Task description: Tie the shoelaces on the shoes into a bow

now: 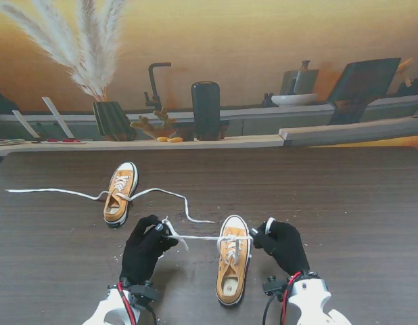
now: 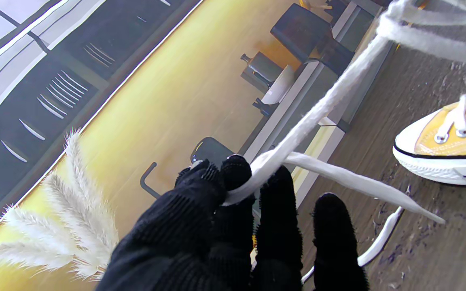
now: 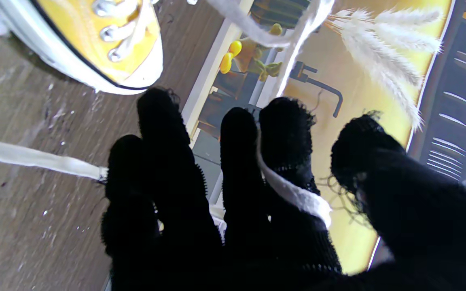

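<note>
A yellow sneaker (image 1: pixel 233 268) lies close to me with its toe pointing away, and its white lace (image 1: pixel 199 237) is stretched taut across the tongue. My left hand (image 1: pixel 145 247), in a black glove, is shut on the lace's left end (image 2: pixel 297 133), pinched between thumb and fingers. My right hand (image 1: pixel 283 244) is part open, holding the lace's right end (image 3: pixel 293 192), which runs between two fingers. A second yellow sneaker (image 1: pixel 120 193) lies farther off to the left with its untied lace (image 1: pixel 165 193) spread over the table. The near sneaker's toe (image 2: pixel 447 153) shows in both wrist views.
The dark wooden table (image 1: pixel 344 196) carries small white crumbs around the shoes. Along its far edge runs a pale ledge (image 1: pixel 195 143) in front of a printed kitchen backdrop with pampas grass (image 1: pixel 80 47).
</note>
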{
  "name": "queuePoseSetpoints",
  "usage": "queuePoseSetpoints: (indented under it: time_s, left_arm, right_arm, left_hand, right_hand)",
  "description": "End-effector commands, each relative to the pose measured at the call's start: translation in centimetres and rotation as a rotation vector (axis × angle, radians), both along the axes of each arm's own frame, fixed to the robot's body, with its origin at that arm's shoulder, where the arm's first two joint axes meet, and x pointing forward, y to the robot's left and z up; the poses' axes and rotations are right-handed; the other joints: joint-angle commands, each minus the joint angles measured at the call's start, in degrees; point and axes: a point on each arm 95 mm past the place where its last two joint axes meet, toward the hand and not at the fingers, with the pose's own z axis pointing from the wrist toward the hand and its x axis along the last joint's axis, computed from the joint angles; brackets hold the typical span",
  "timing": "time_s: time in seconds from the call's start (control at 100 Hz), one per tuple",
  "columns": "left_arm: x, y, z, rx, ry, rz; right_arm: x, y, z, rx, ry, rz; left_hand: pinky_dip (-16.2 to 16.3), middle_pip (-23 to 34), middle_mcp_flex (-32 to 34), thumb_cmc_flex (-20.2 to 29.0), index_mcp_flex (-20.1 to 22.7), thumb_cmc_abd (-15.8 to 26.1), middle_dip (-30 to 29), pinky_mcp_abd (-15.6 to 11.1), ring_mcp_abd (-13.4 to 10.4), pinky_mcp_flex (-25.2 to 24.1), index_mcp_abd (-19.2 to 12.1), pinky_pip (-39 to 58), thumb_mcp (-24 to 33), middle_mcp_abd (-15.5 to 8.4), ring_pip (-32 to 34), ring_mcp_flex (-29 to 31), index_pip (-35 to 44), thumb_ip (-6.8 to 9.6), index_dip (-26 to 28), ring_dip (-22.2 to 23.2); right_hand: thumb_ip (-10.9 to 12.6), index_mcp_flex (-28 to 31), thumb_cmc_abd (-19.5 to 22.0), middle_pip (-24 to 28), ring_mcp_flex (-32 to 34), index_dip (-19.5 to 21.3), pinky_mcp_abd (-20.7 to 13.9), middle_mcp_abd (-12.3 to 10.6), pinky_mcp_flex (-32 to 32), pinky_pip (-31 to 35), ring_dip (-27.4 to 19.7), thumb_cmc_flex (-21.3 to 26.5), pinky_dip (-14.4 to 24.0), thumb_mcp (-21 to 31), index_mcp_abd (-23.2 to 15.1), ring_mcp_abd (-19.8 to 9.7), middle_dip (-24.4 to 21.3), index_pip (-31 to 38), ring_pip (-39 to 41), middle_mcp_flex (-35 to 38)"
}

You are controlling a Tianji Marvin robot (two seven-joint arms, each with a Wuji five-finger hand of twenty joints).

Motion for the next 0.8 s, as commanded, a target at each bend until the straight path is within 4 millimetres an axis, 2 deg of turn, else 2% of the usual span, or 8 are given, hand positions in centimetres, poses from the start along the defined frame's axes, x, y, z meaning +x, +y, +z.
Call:
queuePoseSetpoints:
  time_s: [0.0, 0.05, 0.21, 0.79]
  left_arm:
    - [-0.3, 0.3, -0.1, 0.016, 0.001, -0.011]
    - [-0.3, 0.6, -0.2, 0.027, 0.006, -0.008]
    - [-0.6, 1.6, -0.7, 0.052, 0.023, 0.005]
    - [-2.1, 4.5, -2.4, 0.118, 0.088, 0.029]
  right_arm:
    - [0.0, -0.3, -0.4, -0.018, 0.019, 0.002]
    - [0.0, -0.4, -0.5, -0.031, 0.023, -0.002]
    - [0.0, -0.8, -0.9, -0.064, 0.041, -0.015]
    - [-1.0, -3.0, -2.7, -0.189, 0.13, -0.087]
  left_hand:
    - [1.02, 1.94, -0.65, 4.03, -0.28, 2.02, 1.34, -3.72, -0.67, 0.08, -6.0, 1.64, -1.44, -1.22, 1.24, -0.62, 2.25, 1.26, -0.27, 1.81]
    - [1.07, 1.99, -0.65, 4.08, -0.26, 2.06, 1.3, -3.91, -0.64, 0.26, -5.9, 1.69, -1.54, -1.21, 1.29, -0.59, 2.22, 1.29, -0.35, 1.8]
    - [1.53, 2.2, -0.7, 4.25, -0.27, 2.14, 1.22, -4.12, -0.45, 0.53, -5.61, 2.25, -1.75, -0.98, 1.59, -0.59, 2.18, 1.46, -0.56, 1.86]
    - [3.26, 3.17, -0.78, 4.33, -0.35, 2.32, 1.33, -4.17, 0.13, 1.26, -4.59, 4.25, -1.9, -0.37, 2.91, -0.63, 1.88, 2.09, -1.19, 2.06]
  right_hand:
    - [-1.1, 2.23, -2.09, -0.55, 1.87, -1.59, -1.57, 0.24, 1.9, 4.67, 4.18, 1.03, 2.04, 2.65, -1.24, 1.62, 0.66, 0.73, 2.1, 2.23]
    - [-1.25, 2.3, -2.5, -0.72, 2.16, -2.02, -1.35, 0.51, 2.55, 4.92, 9.52, 1.18, 2.15, 2.85, -1.24, 1.3, 0.74, 1.05, 1.85, 2.73]
    - [-1.38, 2.58, -3.33, -1.22, 2.06, -2.09, -0.48, 1.28, 4.0, 5.47, 15.6, 1.59, 2.43, 3.48, -0.92, 0.87, 0.68, 1.04, 4.25, 3.87]
    - [-1.77, 3.28, -6.37, -3.1, 4.14, -3.43, 1.29, 2.71, 7.89, 6.01, 21.41, 3.29, 2.61, 5.22, 0.57, 0.83, 0.49, 2.23, 6.76, 7.27]
